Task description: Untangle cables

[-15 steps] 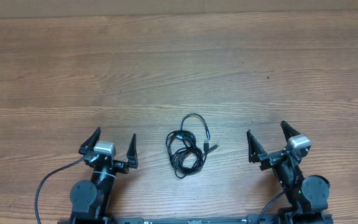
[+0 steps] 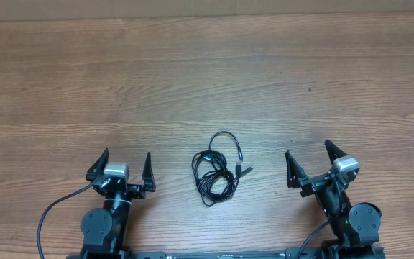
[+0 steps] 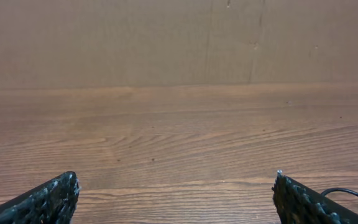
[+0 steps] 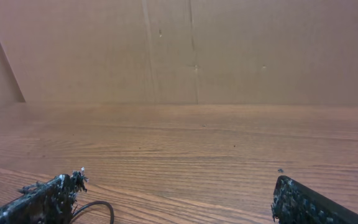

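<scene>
The cables [image 2: 216, 167] lie as a small bundle of thin black loops on the wooden table [image 2: 207, 79], between my two arms, with a silvery plug tip [image 2: 246, 170] sticking out to the right. My left gripper [image 2: 127, 160] is open and empty, left of the bundle and apart from it. My right gripper [image 2: 308, 152] is open and empty, right of the bundle. A bit of cable shows at the lower right of the left wrist view [image 3: 347, 193] and at the lower left of the right wrist view [image 4: 98, 208].
The wooden table runs wide beyond the grippers to a brown cardboard wall [image 3: 179, 37] at its far edge. Thick black wires [image 2: 49, 216] run along the arm bases at the near edge.
My left gripper has shifted a little to the left, away from the bundle. The right gripper and the cables have not moved.
</scene>
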You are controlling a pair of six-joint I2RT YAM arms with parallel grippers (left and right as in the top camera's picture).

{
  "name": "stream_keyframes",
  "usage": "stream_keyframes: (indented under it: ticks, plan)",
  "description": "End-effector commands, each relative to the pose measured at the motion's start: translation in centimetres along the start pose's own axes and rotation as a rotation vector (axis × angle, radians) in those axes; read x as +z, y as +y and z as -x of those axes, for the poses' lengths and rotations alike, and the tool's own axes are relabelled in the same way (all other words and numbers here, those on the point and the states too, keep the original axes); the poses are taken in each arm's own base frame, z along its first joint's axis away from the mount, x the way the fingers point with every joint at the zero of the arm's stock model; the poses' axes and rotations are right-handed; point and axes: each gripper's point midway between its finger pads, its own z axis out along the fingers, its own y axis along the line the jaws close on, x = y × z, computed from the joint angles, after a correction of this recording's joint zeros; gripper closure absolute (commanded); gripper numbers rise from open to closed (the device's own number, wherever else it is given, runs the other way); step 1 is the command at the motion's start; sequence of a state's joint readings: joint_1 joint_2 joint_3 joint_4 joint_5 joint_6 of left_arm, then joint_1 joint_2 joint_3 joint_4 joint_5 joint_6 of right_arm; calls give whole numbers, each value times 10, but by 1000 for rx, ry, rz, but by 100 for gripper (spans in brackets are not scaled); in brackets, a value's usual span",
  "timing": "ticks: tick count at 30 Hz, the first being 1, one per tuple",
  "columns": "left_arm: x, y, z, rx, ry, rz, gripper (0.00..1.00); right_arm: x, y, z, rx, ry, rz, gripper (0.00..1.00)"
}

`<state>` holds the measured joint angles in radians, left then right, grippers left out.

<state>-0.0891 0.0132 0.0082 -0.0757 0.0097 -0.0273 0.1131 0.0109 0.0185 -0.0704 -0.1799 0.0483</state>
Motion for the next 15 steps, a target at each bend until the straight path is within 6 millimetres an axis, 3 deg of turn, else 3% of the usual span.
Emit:
stream_keyframes:
  ticks: [1,15]
  plan:
    - [0,4,0,-14,-4,23,0,0,2,-2,-1,-2,10,0]
    - [0,4,0,-14,-5,23,0,0,2,-2,-1,-2,10,0]
